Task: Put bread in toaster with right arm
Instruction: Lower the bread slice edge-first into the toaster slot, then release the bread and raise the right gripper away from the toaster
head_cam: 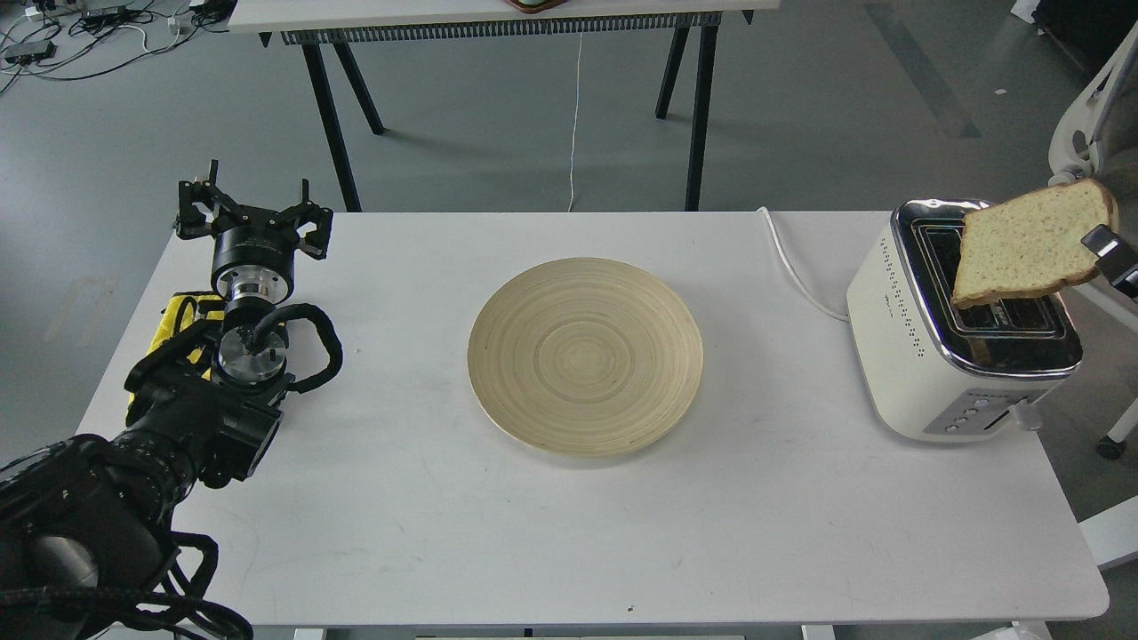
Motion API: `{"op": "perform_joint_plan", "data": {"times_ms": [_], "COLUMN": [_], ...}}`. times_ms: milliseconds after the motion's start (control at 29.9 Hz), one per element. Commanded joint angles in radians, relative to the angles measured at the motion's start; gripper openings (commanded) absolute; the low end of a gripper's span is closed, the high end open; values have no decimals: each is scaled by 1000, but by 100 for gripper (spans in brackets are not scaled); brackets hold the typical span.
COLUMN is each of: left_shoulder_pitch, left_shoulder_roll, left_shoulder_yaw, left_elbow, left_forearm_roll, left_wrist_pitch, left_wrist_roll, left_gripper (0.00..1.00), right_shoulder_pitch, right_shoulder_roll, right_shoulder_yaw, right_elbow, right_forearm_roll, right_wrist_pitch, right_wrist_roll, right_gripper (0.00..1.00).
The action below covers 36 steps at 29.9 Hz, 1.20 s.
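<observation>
While the slice of bread (1031,242) is hanging tilted above the toaster (965,324), its lower edge dipping toward the slots, the right gripper (1113,256), mostly out of view, is pinching its right crust. The left gripper (253,209) is resting spread open, holding nothing.

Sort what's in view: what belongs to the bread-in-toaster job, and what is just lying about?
In the job: bread, held over the toaster; right pincer, mostly out of frame.
Just lying about: wooden plate, bare; left pincer, open and idle; second table behind.
</observation>
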Motion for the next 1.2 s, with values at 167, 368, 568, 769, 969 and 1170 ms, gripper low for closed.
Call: {"op": "perform_joint_plan", "data": {"times_ms": [167, 368, 568, 769, 969, 1170], "left_shoulder_pitch": [1, 0, 1, 0, 1, 0], "left_shoulder_roll": [0, 0, 0, 0, 0, 0], "left_shoulder_yaw": [0, 0, 0, 0, 0, 0], "left_elbow": [0, 0, 0, 0, 0, 0], "left_forearm_roll": [0, 0, 0, 0, 0, 0], "left_wrist_pitch": [0, 0, 0, 0, 0, 0], "left_wrist_roll": [0, 0, 0, 0, 0, 0], "left_gripper": [100, 100, 100, 100, 100, 100], "right_shoulder_pitch": [1, 1, -1, -5, -8, -8], "right_shoulder_roll": [1, 1, 3, 10, 43, 89], "right_shoulder_yaw": [10, 7, -8, -10, -8, -2], "right_elbow": [-2, -5, -12, -12, -16, -35], "right_forearm_roll": [5, 5, 5, 3, 5, 6], "right_wrist_pitch": [0, 0, 0, 0, 0, 0], "right_wrist_roll": [-1, -3, -4, -6, -9, -14], "right_gripper": [14, 14, 14, 14, 16, 22]}}
